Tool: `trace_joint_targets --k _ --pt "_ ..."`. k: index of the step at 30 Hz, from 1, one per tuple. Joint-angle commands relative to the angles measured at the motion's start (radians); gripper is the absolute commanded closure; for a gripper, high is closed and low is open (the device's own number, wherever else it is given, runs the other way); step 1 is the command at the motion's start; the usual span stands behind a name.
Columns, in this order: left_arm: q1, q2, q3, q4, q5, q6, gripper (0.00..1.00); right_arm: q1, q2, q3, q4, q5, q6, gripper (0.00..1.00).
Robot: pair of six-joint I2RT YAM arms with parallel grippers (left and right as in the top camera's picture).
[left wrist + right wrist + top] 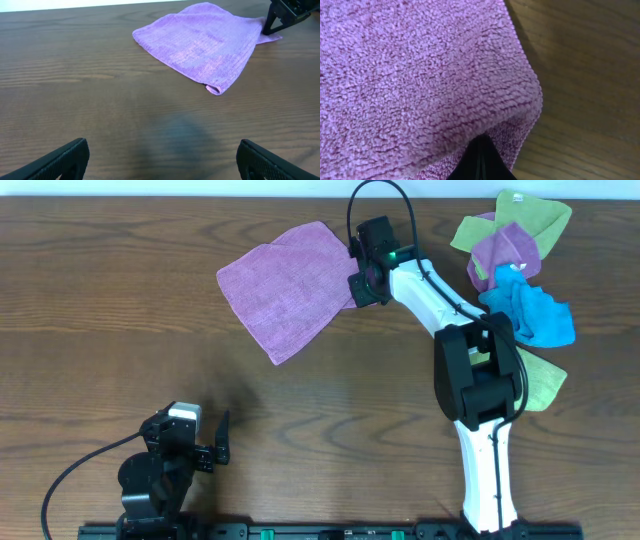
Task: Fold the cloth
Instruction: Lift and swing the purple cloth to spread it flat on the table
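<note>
Your right arm's stretched way out, right gripper (pixel 354 278) pinched tight on the purple cloth (pixel 285 285) corner, left of the cloth pile (pixel 515 265). Meanwhile your left gripper (pixel 222 438) sits well apart, fingers spread wide, holding nothing.

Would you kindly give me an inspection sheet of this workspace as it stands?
Surface: brown wood-grain table.
Job's things: purple microfibre cloth, partly folded, far centre.
Clutter: heap of green, purple and blue cloths, far right; another green cloth under the right arm.
Grippers: right gripper shut on the purple cloth's corner; left gripper open, apart from it.
Cables: black cable loop above right gripper; black cable near left.
Surroundings: black rail at near edge.
</note>
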Motion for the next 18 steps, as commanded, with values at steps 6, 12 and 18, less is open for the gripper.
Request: trace_joint_targets --k 6,12,18 --pt "0.006 -0.008 -0.020 0.001 -0.007 -0.012 0.05 0.014 -0.003 -0.032 -0.218 -0.060 0.144 0.99" --pt "0.006 -0.008 -0.020 0.001 -0.007 -0.012 0.05 0.060 -0.004 -0.032 -0.477 -0.201 0.250 0.99" --pt "0.006 -0.008 -0.020 0.001 -0.007 -0.012 0.05 0.158 -0.019 -0.032 -0.561 -0.163 0.242 0.99"
